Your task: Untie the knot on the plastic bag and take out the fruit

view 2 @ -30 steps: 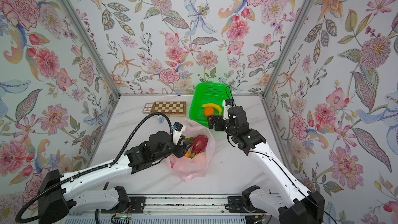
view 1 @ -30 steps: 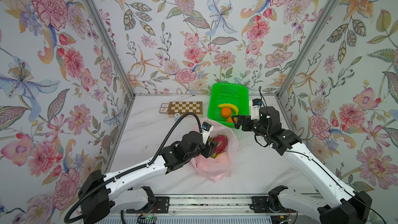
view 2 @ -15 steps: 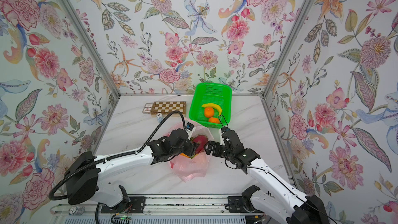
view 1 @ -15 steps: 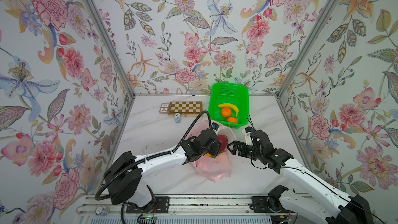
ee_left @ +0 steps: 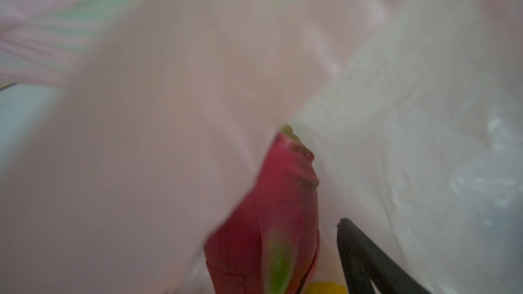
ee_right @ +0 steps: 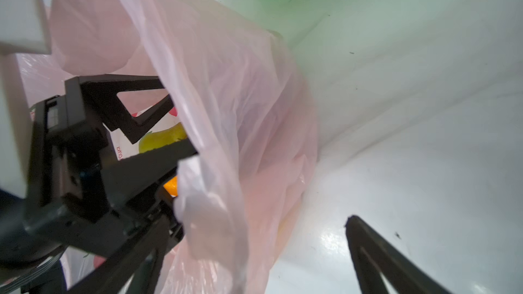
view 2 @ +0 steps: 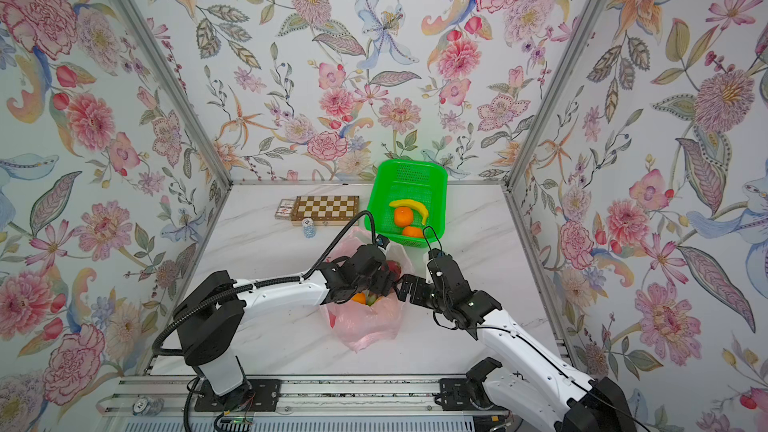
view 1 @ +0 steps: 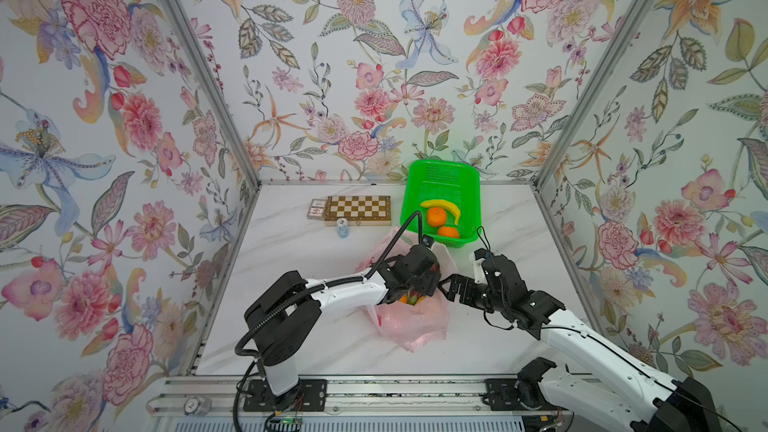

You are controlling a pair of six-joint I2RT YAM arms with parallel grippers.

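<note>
The pink plastic bag (view 1: 409, 326) lies mid-table with its mouth open; the knot is out of view. My left gripper (view 1: 424, 286) reaches into the mouth, open, its jaws either side of the magenta dragon fruit (ee_left: 283, 182); bag film hides one finger. A yellow fruit (ee_right: 161, 140) and an orange (ee_right: 171, 186) lie under it in the bag. My right gripper (view 1: 446, 284) is open at the bag's right edge, low over the table. The edge of the bag (ee_right: 226, 108) hangs between its jaws, unpinched. Both grippers also show in a top view, left gripper (view 2: 376, 284) and right gripper (view 2: 405, 286).
The green basket (view 1: 440, 178) stands at the back, right behind the bag, holding a banana (view 1: 442, 205) and two oranges (view 1: 436, 216). A chessboard (view 1: 357, 209), a card box (view 1: 316, 208) and a small blue-white piece (view 1: 342, 227) sit at the back left.
My right gripper has come from the basket's front edge down to the bag's right side. My left gripper has pushed further into the bag mouth and opened wider.
</note>
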